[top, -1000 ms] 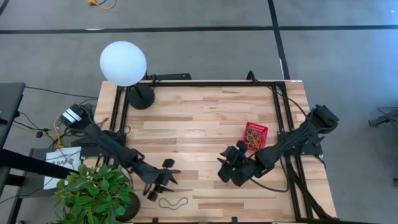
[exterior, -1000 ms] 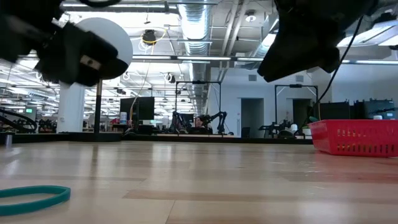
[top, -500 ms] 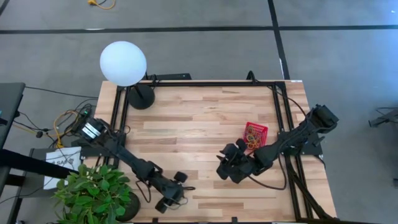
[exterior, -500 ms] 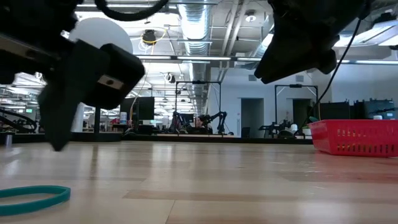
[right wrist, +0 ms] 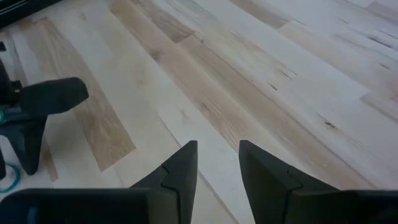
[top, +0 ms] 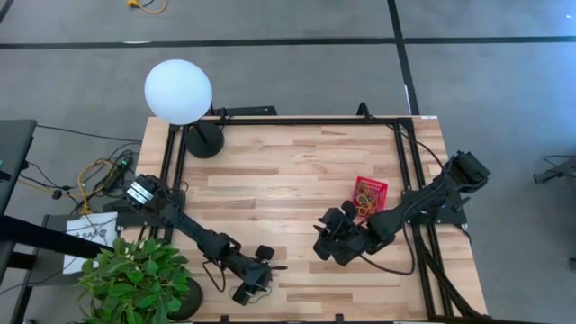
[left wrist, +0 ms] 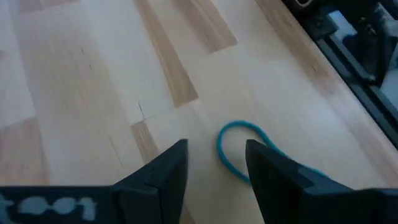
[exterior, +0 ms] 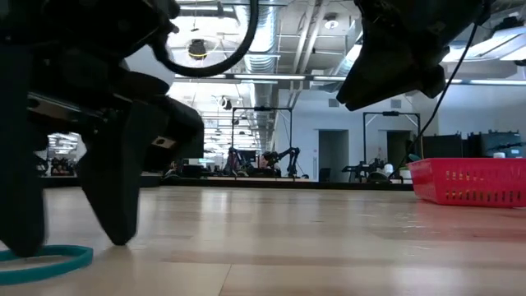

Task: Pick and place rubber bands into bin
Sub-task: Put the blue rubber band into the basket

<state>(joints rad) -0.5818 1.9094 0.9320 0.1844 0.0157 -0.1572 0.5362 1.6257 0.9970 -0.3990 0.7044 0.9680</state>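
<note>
A teal rubber band [left wrist: 219, 149] lies flat on the wooden table near its near edge; it also shows in the low view [exterior: 57, 260]. My left gripper [top: 255, 281] is open, its fingertips down at the table over this band. One looped end of the band lies between the fingers [left wrist: 161, 180], and the rest runs behind one finger. The red bin [top: 382, 187] stands at the right with several rubber bands [top: 365, 200] inside. My right gripper [top: 326, 241] is open and empty, above the table just left of the bin. My left gripper points down at the teal band, one finger [exterior: 115, 205] on either side of its looped end [left wrist: 239, 126]. I cannot tell whether the fingers touch the band. The band lies flat and slack on the table.
A lamp with a white globe [top: 178, 90] and black base [top: 205, 142] stands at the far left corner. A potted plant [top: 135, 279] overhangs the near left corner beside my left arm. Black rails [top: 400, 153] frame the table.
My left gripper has gone toward the table's near edge and a little right, and down to the table top over the teal band. The band has stayed where it was.
</note>
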